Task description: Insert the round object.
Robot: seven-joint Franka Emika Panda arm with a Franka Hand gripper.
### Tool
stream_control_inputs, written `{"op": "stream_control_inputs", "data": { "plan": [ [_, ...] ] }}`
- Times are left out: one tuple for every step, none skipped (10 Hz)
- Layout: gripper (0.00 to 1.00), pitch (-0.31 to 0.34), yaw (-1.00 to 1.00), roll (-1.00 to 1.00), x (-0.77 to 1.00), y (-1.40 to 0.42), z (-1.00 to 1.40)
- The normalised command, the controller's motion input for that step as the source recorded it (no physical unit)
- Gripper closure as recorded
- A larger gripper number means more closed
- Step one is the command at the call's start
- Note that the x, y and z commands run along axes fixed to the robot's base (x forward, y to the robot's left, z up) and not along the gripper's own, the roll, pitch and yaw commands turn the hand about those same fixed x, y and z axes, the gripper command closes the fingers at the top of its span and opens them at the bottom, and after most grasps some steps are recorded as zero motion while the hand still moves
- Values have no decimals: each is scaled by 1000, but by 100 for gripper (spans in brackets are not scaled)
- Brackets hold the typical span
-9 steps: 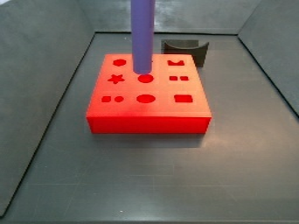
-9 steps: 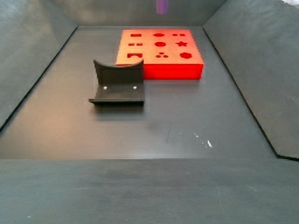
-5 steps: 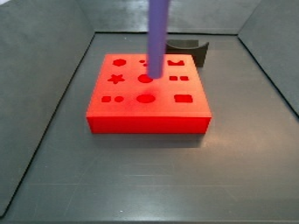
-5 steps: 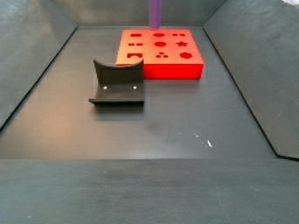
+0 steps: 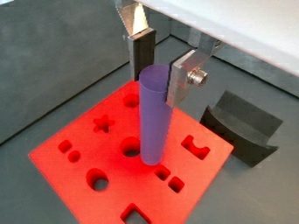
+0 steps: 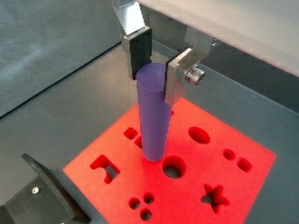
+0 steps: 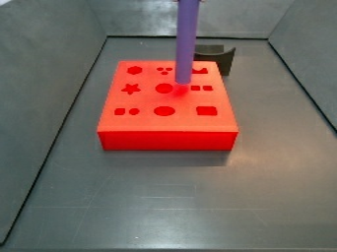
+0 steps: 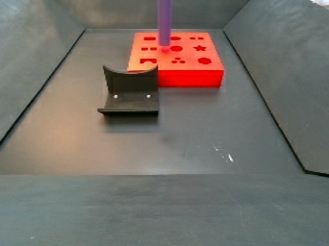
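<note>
Dark grey floor (image 8: 193, 135), sloping grey walls (image 7: 53, 108), even light

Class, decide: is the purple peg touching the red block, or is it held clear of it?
Cannot tell. In both wrist views the gripper holds the peg upright, its lower end against the block beside a round hole; no view plainly shows contact or gap.

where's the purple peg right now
The purple peg stands upright over the red block, held at its top in the gripper, its lower end beside the central round hole in a side view.
</note>
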Motion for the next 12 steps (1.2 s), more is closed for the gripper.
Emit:
{"op": "stream_control_inputs", "data": {
  "plan": [
    [100,-41,-200,10,-469,0,-74],
    [100,-60,-177,0,-394,0,-94],
    [100,-91,-20,-39,-111,-49,-63],
    [100,-96,0,-26,-17,-31,-120],
    [100,-90,0,-40,-69,-37,-114],
    [100,-89,0,-49,-77,-51,-103],
    [100,-90,0,-73,-131,-14,-106],
    [100,-87,0,-107,-226,-14,-60],
    [100,-110,0,-96,-57,-46,-74],
    [100,-100,57,-56,51,-69,-120],
    [100,-93,94,-24,114,-51,-169],
    [100,-93,94,0,94,0,-226]
  ]
}}
